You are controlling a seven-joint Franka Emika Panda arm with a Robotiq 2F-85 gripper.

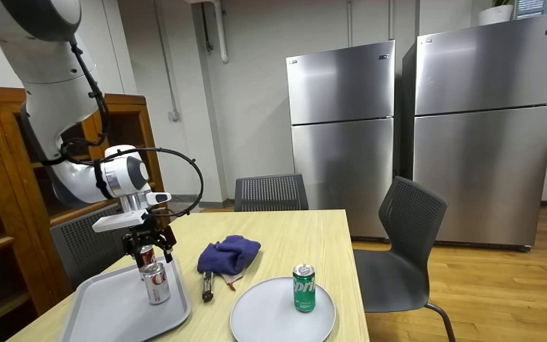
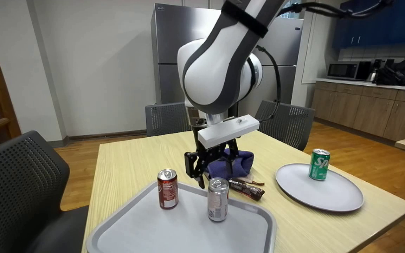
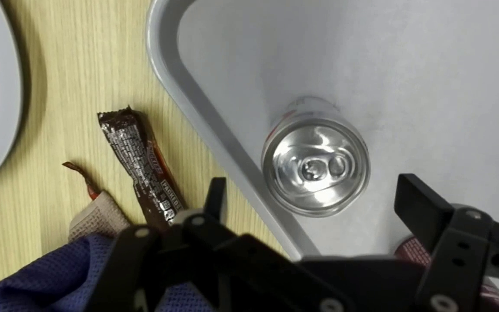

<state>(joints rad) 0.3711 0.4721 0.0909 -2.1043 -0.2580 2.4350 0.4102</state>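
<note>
green can (image 2: 319, 165): "Sp" | brown wrapper (image 3: 144, 169): "PACKED" | silver can (image 1: 156, 285): red "C"

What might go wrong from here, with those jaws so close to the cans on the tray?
The open jaws hang near the silver Diet Coke can on the gray tray; a sideways swing might tip it.

In the wrist view, one finger partly hides the dark red soda can, so descending there might clip it.

The Sprite can stands off-center on the plate; a bump could topple it.
</note>
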